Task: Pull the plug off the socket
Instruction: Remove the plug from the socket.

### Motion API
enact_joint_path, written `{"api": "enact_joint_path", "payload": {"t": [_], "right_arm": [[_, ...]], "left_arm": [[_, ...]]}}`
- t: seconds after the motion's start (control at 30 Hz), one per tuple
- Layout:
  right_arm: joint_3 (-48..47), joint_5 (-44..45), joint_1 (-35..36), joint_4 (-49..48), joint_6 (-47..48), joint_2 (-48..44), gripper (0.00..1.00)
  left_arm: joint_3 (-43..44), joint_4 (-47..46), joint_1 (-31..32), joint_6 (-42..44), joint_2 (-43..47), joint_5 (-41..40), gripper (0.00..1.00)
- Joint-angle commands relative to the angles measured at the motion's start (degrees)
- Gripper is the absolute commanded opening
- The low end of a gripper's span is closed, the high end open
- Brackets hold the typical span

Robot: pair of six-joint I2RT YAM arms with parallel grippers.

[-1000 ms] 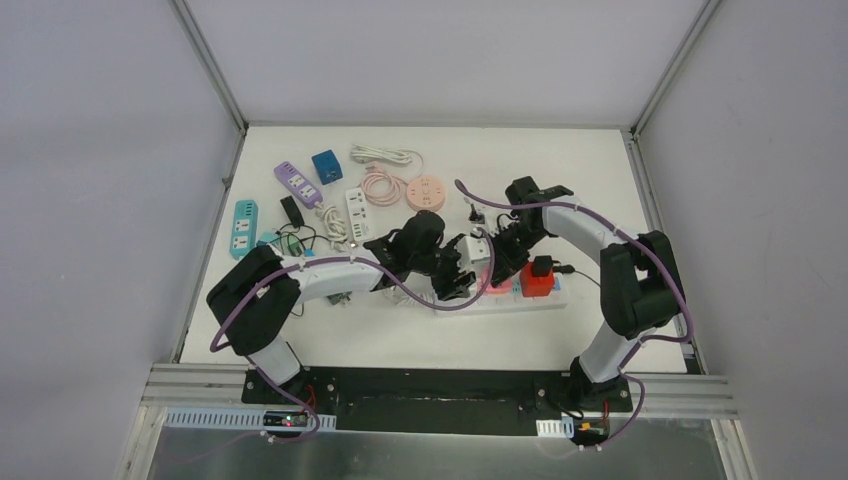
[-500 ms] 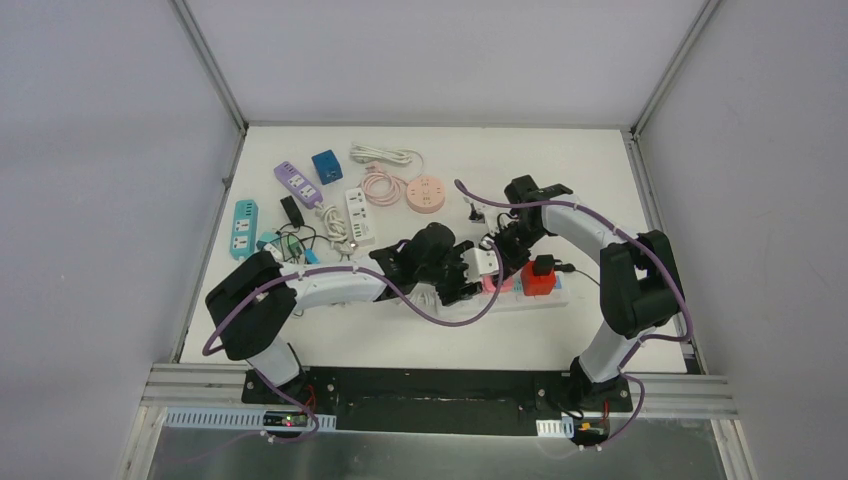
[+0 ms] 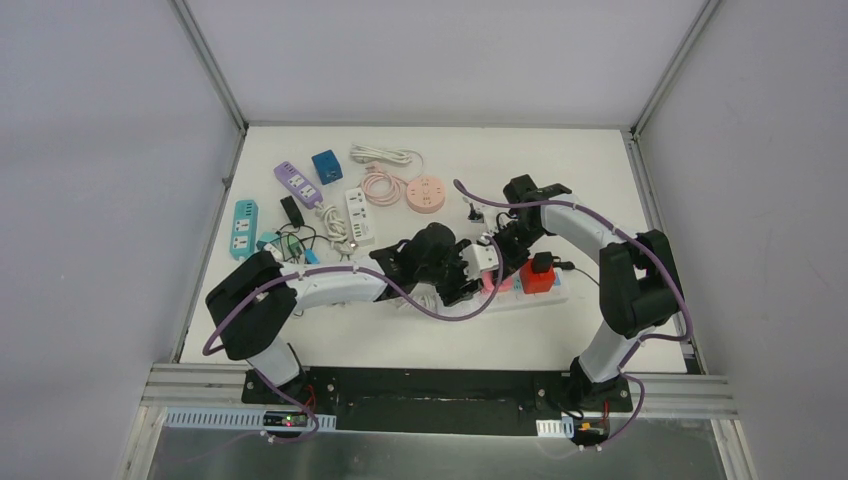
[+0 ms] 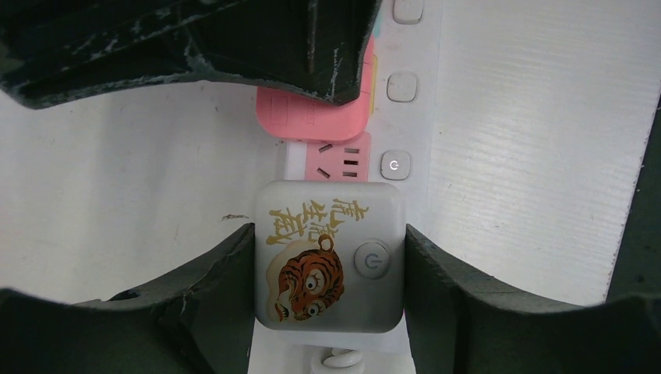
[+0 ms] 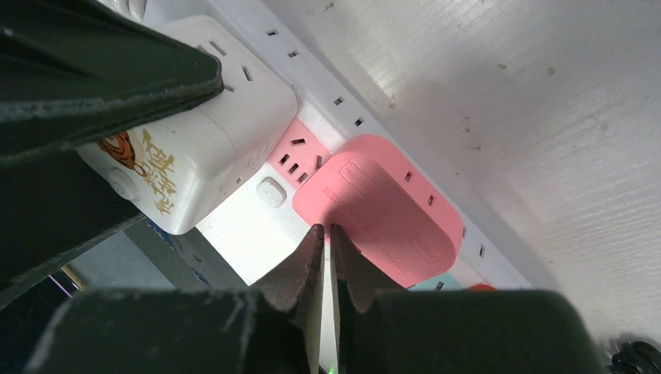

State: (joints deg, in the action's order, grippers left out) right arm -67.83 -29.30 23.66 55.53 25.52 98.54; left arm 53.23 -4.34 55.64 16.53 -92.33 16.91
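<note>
A white cube plug (image 4: 331, 257) with a tiger picture sits on the white socket strip (image 4: 399, 86), next to a pink socket face. My left gripper (image 4: 329, 259) is shut on this plug, one finger flat against each side. In the right wrist view the same plug (image 5: 195, 148) shows at the left. My right gripper (image 5: 326, 238) is shut on nothing, its tips standing at the edge of a pink adapter (image 5: 382, 210) on the strip. From above, both grippers meet over the strip (image 3: 555, 292) at the plug (image 3: 484, 258).
A red plug (image 3: 540, 275) sits further right on the strip. At the back left lie a purple strip (image 3: 297, 184), a teal strip (image 3: 243, 228), a blue cube (image 3: 326, 165), a white strip (image 3: 359, 214), a round pink socket (image 3: 426, 193) and loose cables.
My left gripper has turned a little, keeping its fingers around the white plug. The right gripper has stayed by the pink adapter.
</note>
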Motion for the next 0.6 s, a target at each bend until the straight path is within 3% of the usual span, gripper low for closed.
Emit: {"api": "enact_joint_path", "payload": {"t": [0.0,0.13,0.3,0.4,0.57], "right_arm": [[0.2,4.8,0.8,-3.3,0.6,2.6,0.10],[0.0,5.0,0.8,-3.1,0.6,2.9,0.10],[0.0,5.2,0.8,-3.1,0.5,2.9,0.10],[-0.1,5.4,0.8,-3.1,0.4,3.1,0.10],[-0.2,5.7,0.8,-3.1,0.3,3.2,0.10]], "left_arm": [[2.2,1.7,2.7,8.9,-0.1,-12.0,0.00],[3.9,4.1,3.5,9.8,-0.6,-13.0,0.00],[4.1,1.3,-0.6,-2.5,-0.8,-1.6,0.00],[3.6,-1.0,-1.7,-6.5,-1.2,-0.2,0.00],[3.5,1.0,1.4,2.8,-0.1,-8.9,0.00]]}}
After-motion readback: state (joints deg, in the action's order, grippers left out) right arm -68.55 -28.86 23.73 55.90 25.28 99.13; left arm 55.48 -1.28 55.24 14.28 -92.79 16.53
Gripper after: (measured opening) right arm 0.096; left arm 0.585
